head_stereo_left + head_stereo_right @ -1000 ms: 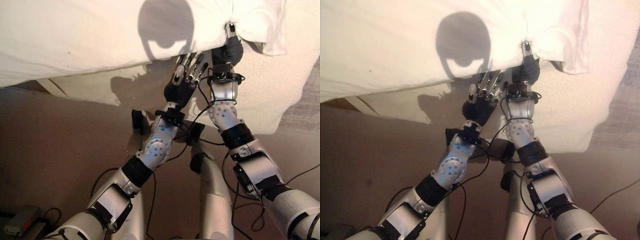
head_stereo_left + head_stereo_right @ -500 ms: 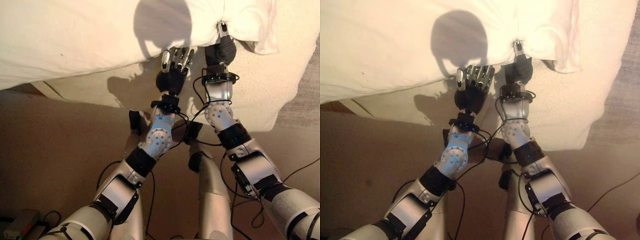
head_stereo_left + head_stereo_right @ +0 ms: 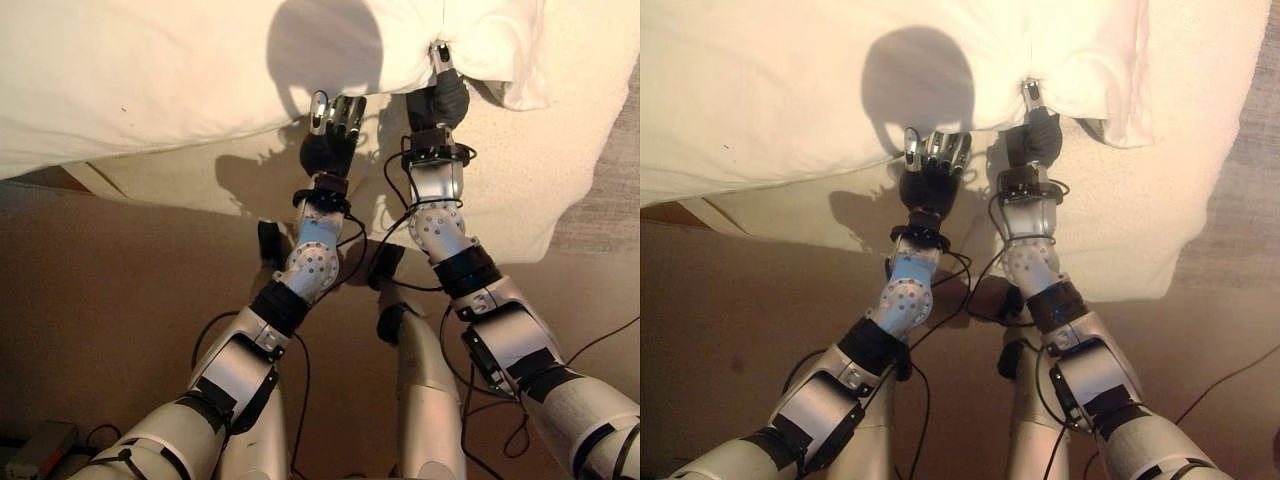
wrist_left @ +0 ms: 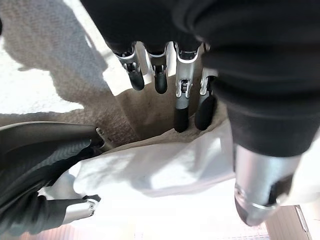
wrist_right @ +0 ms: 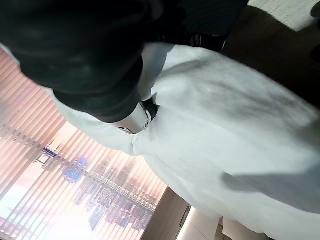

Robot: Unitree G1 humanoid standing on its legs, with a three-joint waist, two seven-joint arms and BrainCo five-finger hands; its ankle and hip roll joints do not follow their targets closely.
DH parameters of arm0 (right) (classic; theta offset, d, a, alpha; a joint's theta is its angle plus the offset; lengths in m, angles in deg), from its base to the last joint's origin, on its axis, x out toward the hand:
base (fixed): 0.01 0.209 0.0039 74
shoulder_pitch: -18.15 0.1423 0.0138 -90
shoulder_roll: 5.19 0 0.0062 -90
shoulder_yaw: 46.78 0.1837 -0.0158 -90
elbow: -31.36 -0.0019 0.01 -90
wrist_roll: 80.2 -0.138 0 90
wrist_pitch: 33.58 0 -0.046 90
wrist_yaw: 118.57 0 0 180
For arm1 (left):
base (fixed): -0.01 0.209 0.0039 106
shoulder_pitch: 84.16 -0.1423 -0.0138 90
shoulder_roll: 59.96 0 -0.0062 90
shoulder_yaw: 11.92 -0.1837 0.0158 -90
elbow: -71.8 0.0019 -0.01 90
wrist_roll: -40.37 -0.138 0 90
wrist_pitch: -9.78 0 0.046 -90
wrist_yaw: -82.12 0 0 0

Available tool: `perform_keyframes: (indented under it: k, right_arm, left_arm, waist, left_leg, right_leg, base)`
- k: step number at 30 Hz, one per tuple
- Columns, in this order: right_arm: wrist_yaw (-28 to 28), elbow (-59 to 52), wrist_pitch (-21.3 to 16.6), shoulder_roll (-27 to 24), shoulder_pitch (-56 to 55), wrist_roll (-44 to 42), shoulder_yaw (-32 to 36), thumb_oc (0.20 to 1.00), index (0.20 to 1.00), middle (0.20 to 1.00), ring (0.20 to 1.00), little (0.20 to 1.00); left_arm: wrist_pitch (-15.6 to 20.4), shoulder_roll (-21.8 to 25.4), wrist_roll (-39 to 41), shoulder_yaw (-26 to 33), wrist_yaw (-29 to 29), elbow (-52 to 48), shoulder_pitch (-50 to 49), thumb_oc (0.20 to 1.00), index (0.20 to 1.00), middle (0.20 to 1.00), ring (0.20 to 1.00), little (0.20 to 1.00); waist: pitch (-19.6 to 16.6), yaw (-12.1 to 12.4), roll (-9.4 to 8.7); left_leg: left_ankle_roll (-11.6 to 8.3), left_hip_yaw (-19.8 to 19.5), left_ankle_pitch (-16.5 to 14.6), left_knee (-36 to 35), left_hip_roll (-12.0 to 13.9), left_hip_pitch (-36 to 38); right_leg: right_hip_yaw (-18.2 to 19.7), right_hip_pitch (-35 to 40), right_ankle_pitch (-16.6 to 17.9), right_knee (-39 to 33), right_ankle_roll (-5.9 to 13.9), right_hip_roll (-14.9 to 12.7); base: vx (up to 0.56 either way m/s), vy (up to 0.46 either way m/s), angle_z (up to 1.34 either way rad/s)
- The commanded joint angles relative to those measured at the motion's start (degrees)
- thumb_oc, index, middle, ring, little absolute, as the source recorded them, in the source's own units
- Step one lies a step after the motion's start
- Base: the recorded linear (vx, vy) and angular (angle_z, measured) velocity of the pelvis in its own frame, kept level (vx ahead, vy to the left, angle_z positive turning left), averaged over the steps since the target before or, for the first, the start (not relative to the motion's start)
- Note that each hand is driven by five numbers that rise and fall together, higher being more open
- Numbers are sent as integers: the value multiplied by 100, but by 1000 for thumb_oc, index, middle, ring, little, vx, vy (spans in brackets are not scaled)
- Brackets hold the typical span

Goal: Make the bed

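A white duvet (image 3: pixel 150 70) lies across the bed, its lower edge overhanging a cream textured blanket (image 3: pixel 530 180) that drapes down the bed's side. My right hand (image 3: pixel 440 100) is shut on the duvet's edge, the cloth pinched by its thumb (image 5: pixel 135 117) and bunched into a fold there. My left hand (image 3: pixel 328 150) is just to its left, open. Its straight fingers (image 4: pixel 181 100) point into the gap between the duvet's edge (image 4: pixel 150 170) and the blanket (image 4: pixel 60 60), and their tips reach the edge.
Brown floor (image 3: pixel 120 320) spreads below the bed's side. A small grey box (image 3: pixel 40 450) sits at the lower left. A strip of grey carpet (image 3: pixel 610 220) shows at the right. Window blinds (image 5: pixel 60 200) show behind the lifted cloth.
My left hand has moved down and left to the duvet's edge, its fingers closing together from a spread. My right hand has kept its hold, shifting slightly left with the cloth.
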Motion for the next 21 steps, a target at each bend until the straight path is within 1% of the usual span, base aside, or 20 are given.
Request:
perform_keyframes:
  k: [1,7,10,13,15,18,21]
  right_arm:
    - [-132,-529,-312,-246,-15,146,373,200,200,200,200,200]
    - [-132,-514,-287,-268,-77,171,389,200,200,200,200,200]
    - [-114,-545,-261,-278,-127,199,393,200,200,200,200,200]
    - [-88,-564,-266,-276,-154,210,403,200,200,200,200,200]
    - [-60,-568,-253,-302,-190,243,392,200,200,200,200,200]
    - [-36,-605,-228,-366,-245,271,411,200,200,200,200,200]
    - [-51,-582,-193,-412,-304,294,379,200,200,200,200,200]
  left_arm:
    - [440,254,-153,559,-13,-18,302,1000,1000,1000,1000,1000]
    - [530,451,-105,795,50,54,262,1000,1000,1000,1000,1000]
    - [570,601,19,1044,126,171,109,1000,1000,1000,1000,1000]
    - [583,655,77,1151,163,230,-13,1000,1000,1000,1000,1000]
    - [598,818,0,1263,269,343,-111,1000,1000,1000,1000,1000]
    - [503,1003,-133,1369,288,378,-334,1000,1000,1000,1000,1000]
    - [533,1175,-128,1506,289,398,-414,1000,1000,1000,1000,1000]
  waist:
    - [-127,-35,-217]
    - [-127,-20,-206]
    - [-127,-5,-186]
    - [-127,4,-176]
    - [-127,34,-161]
    - [-127,87,-119]
    - [-127,124,-77]
  left_leg:
    - [86,89,-1053,679,-186,139]
    - [84,97,-1063,698,-185,146]
    - [86,91,-1070,731,-181,120]
    - [92,76,-1071,724,-184,120]
    - [91,79,-1062,727,-191,118]
    - [99,76,-1071,748,-197,110]
    - [102,79,-1086,789,-197,105]
  right_leg:
    - [-39,-69,306,-176,542,151]
    - [-53,-60,298,-155,537,155]
    - [-42,-75,299,-160,534,154]
    - [-36,-78,295,-166,533,158]
    - [-51,-77,292,-155,531,153]
    - [-62,-88,270,-113,536,139]
    - [-68,-82,258,-85,536,129]
  base:
    - [0,0,0]
    - [0,0,0]
    - [0,0,0]
    - [0,0,0]
    - [0,0,0]
    - [0,0,0]
    - [0,0,0]
